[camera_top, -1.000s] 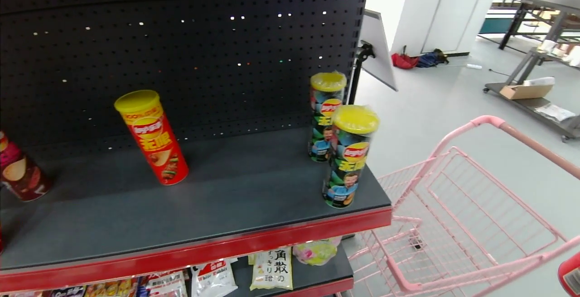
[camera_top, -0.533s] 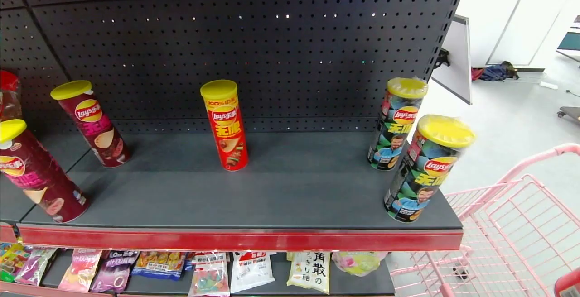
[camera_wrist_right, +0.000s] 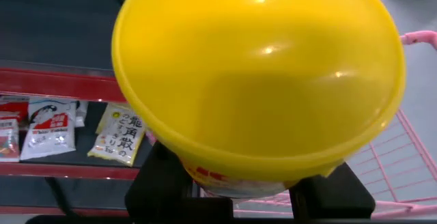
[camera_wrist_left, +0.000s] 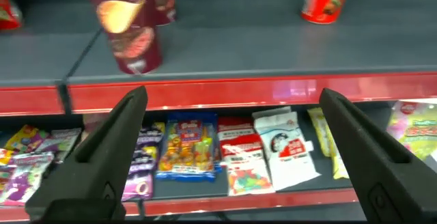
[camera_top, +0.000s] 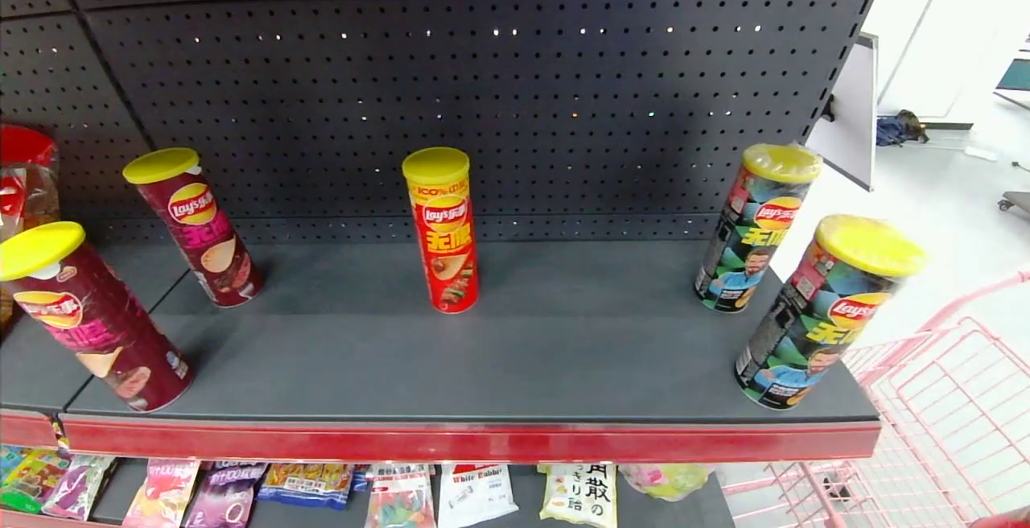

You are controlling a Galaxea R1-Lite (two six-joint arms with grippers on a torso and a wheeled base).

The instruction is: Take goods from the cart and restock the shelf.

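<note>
The dark shelf (camera_top: 563, 351) with a red front edge carries several chip cans with yellow lids. A red can (camera_top: 440, 230) stands mid-shelf, two maroon cans (camera_top: 193, 226) stand at the left, and two green-blue cans (camera_top: 829, 315) at the right. My right gripper (camera_wrist_right: 249, 200) is shut on a chip can (camera_wrist_right: 259, 74) whose yellow lid faces the wrist camera, level with the shelf's red edge (camera_wrist_right: 54, 84). My left gripper (camera_wrist_left: 232, 156) is open and holds nothing, facing the shelf's red edge (camera_wrist_left: 205, 94) below a maroon can (camera_wrist_left: 133, 26).
The pink wire cart (camera_top: 909, 411) stands right of the shelf end. Snack bags (camera_top: 475, 492) fill the lower shelf. A perforated back panel (camera_top: 483, 93) closes the shelf behind. Bare shelf floor lies between the red can and the green-blue cans.
The head camera has swung left, so the shelf and its left cans have come into view and the cart has slid to the right edge. The cans on the shelf have not moved.
</note>
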